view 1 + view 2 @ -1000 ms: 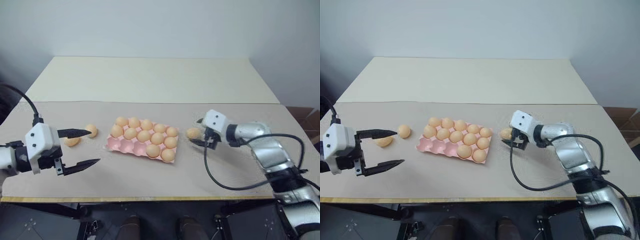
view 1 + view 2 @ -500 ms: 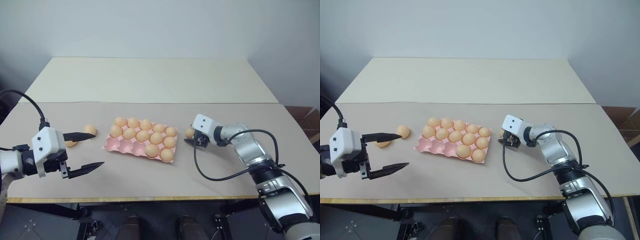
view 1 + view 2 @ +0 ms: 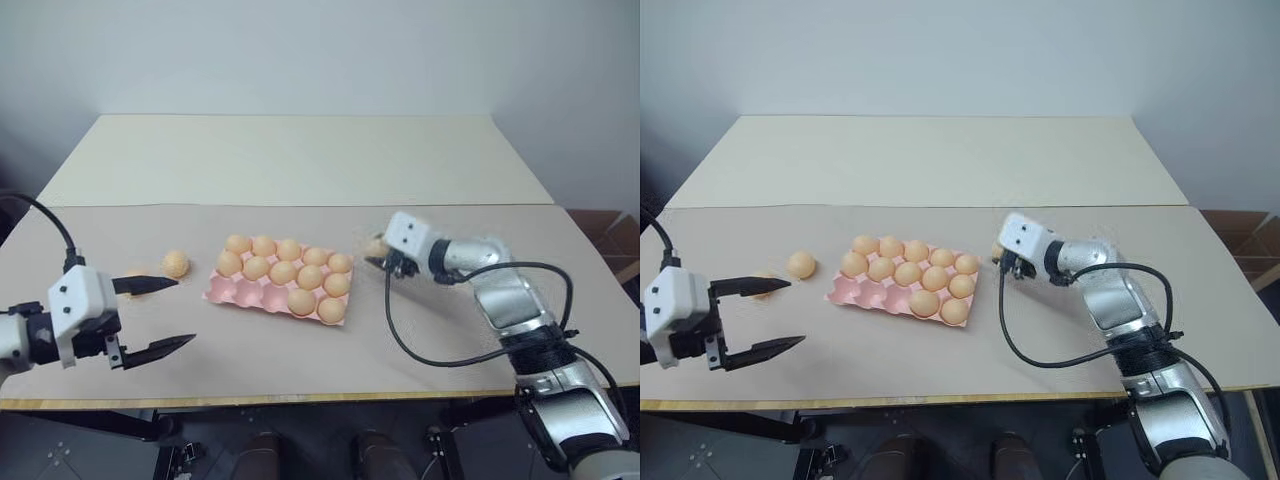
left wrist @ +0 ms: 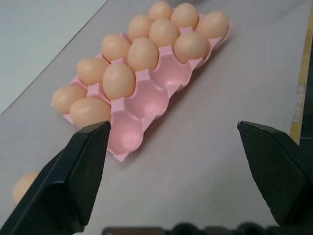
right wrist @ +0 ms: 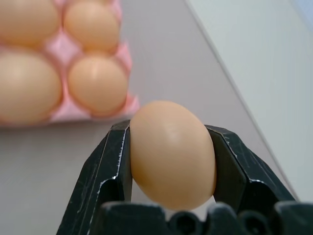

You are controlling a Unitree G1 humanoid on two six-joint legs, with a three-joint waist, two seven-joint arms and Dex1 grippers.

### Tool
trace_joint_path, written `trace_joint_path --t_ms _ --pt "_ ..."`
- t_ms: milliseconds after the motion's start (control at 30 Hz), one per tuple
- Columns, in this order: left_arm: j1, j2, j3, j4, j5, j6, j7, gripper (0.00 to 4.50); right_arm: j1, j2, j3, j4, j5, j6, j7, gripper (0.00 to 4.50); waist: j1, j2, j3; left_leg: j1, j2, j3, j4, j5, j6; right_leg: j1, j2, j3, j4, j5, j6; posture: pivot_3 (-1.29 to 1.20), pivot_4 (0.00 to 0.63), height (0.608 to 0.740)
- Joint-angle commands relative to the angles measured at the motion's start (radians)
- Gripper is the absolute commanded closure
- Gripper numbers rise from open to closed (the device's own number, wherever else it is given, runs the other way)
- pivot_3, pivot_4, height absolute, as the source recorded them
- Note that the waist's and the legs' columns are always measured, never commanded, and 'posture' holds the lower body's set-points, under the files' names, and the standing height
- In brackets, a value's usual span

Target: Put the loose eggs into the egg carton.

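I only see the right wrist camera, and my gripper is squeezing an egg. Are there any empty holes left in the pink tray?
Observer: Yes. The egg carton has three empty cups, all in the row nearest the robot, at its left end.
Operator: Are there more eggs lying on the table?
Observer: Two. One loose egg lies left of the carton, and another egg is partly hidden behind a finger of the left gripper.
Operator: Is that gripper holding anything?
Observer: No, it is wide open with nothing between its fingers.
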Motion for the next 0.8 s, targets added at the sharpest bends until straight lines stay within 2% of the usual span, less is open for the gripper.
trace_joint_path --t_ms 33,133,267,433,767,800 --pt "0.016 0.017 0.056 0.010 0.007 -0.020 -0.016 0.00 -0.038 0.083 -0.027 -0.194 0.096 0.200 -0.035 2.50 0.001 0.000 0.000 0.000 0.000 0.000 0.000 0.000 0.000 0.000 0.000 0.000 0.000 0.000 0.000 0.00 0.150 0.740" --pt "0.033 0.015 0.066 0.019 0.014 -0.027 -0.022 0.00 -0.032 0.175 0.001 -0.272 0.133 0.302 -0.082 2.50 0.002 0.000 0.000 0.000 0.000 -0.001 0.000 0.000 0.000 0.000 0.000 -0.001 0.000 0.000 0.000 0.00 0.150 0.740" --pt "0.072 0.012 0.079 0.025 0.033 -0.035 -0.031 0.00 -0.001 0.282 0.103 -0.287 0.111 0.326 -0.163 2.50 0.005 0.000 0.000 0.000 -0.001 -0.001 0.000 0.000 0.000 0.000 -0.001 -0.001 -0.001 0.000 0.000 0.00 0.150 0.740" --pt "0.095 0.002 0.092 0.028 0.035 -0.038 -0.029 0.00 0.019 0.347 0.173 -0.240 0.086 0.291 -0.228 2.50 0.005 0.000 0.000 -0.001 -0.001 -0.001 0.000 0.001 -0.001 -0.001 -0.001 -0.001 0.000 0.000 0.000 0.00 0.150 0.740" --pt "0.109 -0.001 0.103 0.025 0.035 -0.037 -0.019 0.00 0.031 0.386 0.251 -0.156 0.073 0.190 -0.239 2.50 0.001 0.000 0.000 -0.001 -0.001 0.000 0.000 0.001 -0.002 -0.001 0.000 -0.001 0.000 0.000 0.000 0.00 0.150 0.740" --pt "0.110 -0.003 0.103 0.023 0.034 -0.036 -0.017 0.00 0.026 0.396 0.260 -0.137 0.070 0.178 -0.243 2.17 0.001 0.000 0.000 -0.001 -0.001 0.000 0.000 0.001 -0.002 -0.002 0.000 -0.001 0.000 0.000 0.000 0.00 0.150 0.740"
